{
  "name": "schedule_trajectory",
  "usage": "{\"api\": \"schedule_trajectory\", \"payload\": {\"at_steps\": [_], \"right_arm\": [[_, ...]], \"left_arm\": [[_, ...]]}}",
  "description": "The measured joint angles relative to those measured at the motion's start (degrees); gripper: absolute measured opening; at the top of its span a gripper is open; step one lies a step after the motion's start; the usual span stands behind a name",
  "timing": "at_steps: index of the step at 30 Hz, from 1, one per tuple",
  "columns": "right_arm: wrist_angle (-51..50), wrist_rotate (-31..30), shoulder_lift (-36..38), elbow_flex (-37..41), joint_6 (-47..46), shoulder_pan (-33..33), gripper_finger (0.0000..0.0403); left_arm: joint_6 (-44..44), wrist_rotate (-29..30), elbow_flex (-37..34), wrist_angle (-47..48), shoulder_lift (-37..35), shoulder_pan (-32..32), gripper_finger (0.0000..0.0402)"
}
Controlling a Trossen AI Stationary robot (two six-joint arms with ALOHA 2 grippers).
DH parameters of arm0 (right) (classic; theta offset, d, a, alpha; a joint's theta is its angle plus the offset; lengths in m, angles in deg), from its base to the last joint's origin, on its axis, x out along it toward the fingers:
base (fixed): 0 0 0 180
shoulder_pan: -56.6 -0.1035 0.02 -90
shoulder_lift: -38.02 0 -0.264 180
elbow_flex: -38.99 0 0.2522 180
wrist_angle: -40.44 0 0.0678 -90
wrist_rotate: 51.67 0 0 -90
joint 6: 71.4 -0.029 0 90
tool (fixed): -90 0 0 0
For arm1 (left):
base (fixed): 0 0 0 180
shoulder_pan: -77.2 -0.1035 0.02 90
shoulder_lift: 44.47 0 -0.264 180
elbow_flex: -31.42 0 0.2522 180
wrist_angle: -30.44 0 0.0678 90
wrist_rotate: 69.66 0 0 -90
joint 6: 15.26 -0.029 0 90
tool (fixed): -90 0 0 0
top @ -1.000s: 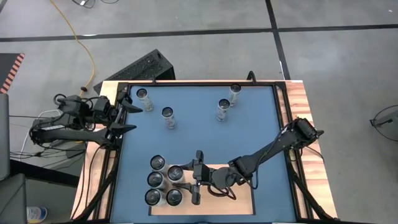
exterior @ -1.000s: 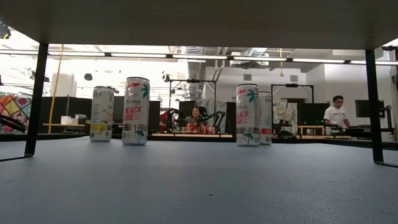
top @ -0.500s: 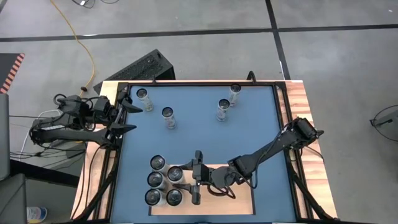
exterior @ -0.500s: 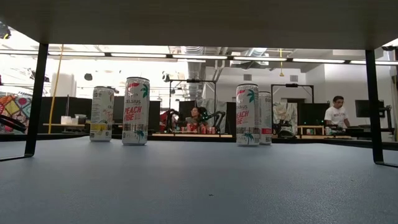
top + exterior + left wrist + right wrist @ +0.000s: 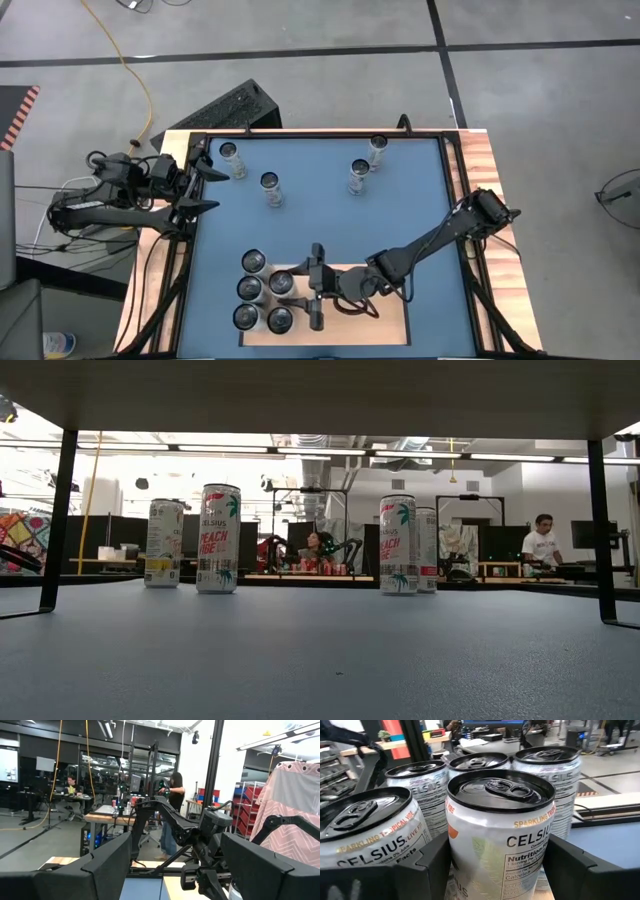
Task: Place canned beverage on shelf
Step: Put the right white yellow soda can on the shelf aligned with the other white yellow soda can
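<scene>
**Operator:** Has anything changed in the last second?

**Spotter:** Very little. Your right claw (image 5: 305, 284) has stayed over the left part of the shelf (image 5: 385, 325), and the can (image 5: 500, 835) between its fingers sits a touch nearer than it did. I read that as a final nudge into its slot, not a fresh move.

**Operator:** Is it still held?

**Spotter:** No longer. The claw is opening around the can, with a dark pad at each side of the label. The can is upright and looks to be down on the wood (its base is hidden, so that is a judgement). By my reckoning only the rest of the release is left for you to do.

**Operator:** What is on the shelf?

**Spotter:** Four neighbour cans (image 5: 249, 289) stand packed at the left end, close beside yours. The right half is bare wood. Four loose cans (image 5: 270, 188) wait at the far side of the blue surface (image 5: 400, 220).

**Operator:** And the other arm?

**Spotter:** Your left claw (image 5: 208, 185) is parked at the far left edge, spread wide and holding nothing.
</scene>
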State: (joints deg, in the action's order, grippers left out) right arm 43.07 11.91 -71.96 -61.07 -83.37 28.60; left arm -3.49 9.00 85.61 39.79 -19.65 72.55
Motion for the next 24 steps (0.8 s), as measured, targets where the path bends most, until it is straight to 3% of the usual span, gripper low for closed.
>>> {"api": "schedule_trajectory", "payload": {"at_steps": [10,24], "right_arm": [[-0.8,1.3,0.1,0.0,0.0,0.3,0.0271],[-1.2,1.0,0.3,0.0,1.1,0.5,0.0317]], "left_arm": [[0.0,0.0,0.0,0.0,0.0,0.0,0.0291],[0.0,0.0,0.0,0.0,0.0,0.0,0.0291]]}}
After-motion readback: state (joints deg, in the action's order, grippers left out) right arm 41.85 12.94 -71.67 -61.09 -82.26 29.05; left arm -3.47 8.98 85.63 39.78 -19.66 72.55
